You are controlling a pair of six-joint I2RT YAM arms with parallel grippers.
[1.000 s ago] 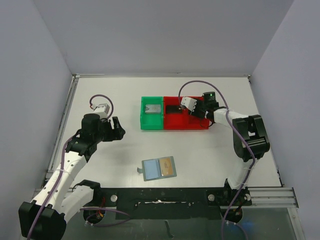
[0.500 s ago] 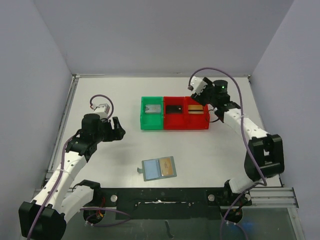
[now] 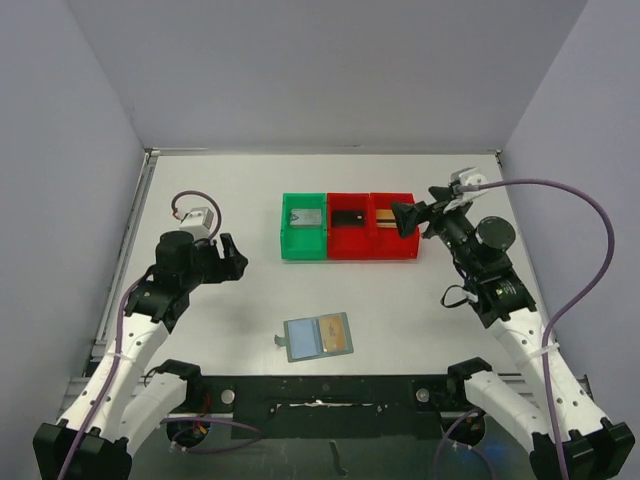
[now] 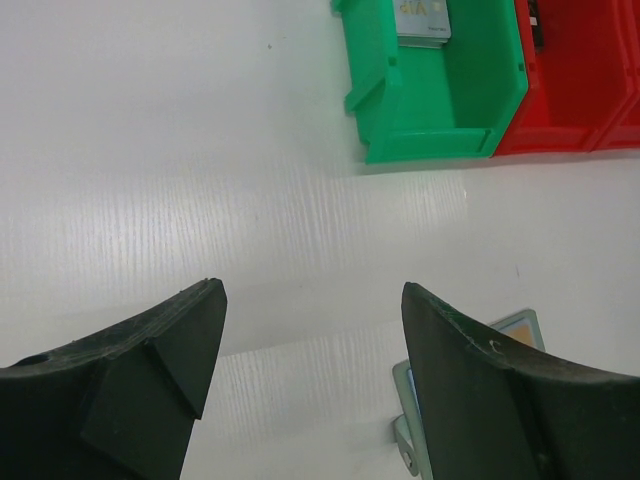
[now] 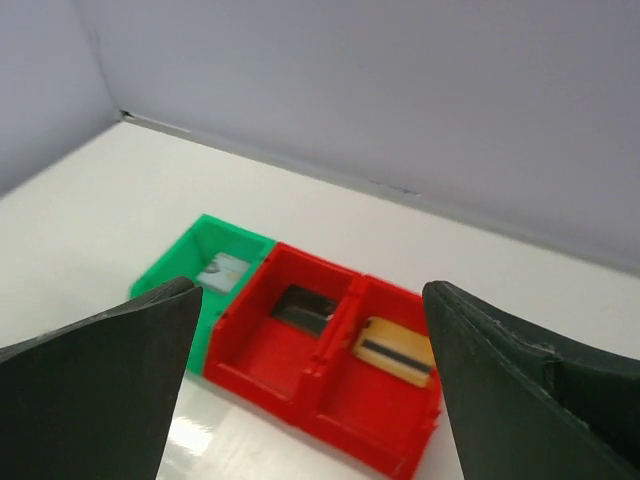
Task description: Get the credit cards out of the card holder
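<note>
The card holder lies open and flat near the table's front edge, with a gold-tan credit card on its right panel. Another gold credit card with a dark stripe lies in the right red bin; the right wrist view shows this card too. My right gripper hovers open and empty just right of that bin. To the left, my left gripper is open above bare table. In the left wrist view the holder's corner peeks out beside the right finger.
Three bins stand in a row at mid-table. The green bin holds a grey card. The middle red bin holds a black card. Grey walls enclose the table on the left, back and right.
My right arm has pulled back from over the red bins to their right, and its jaws have spread wide. The gold card now shows lying in the right red bin. The left arm barely shifted.
</note>
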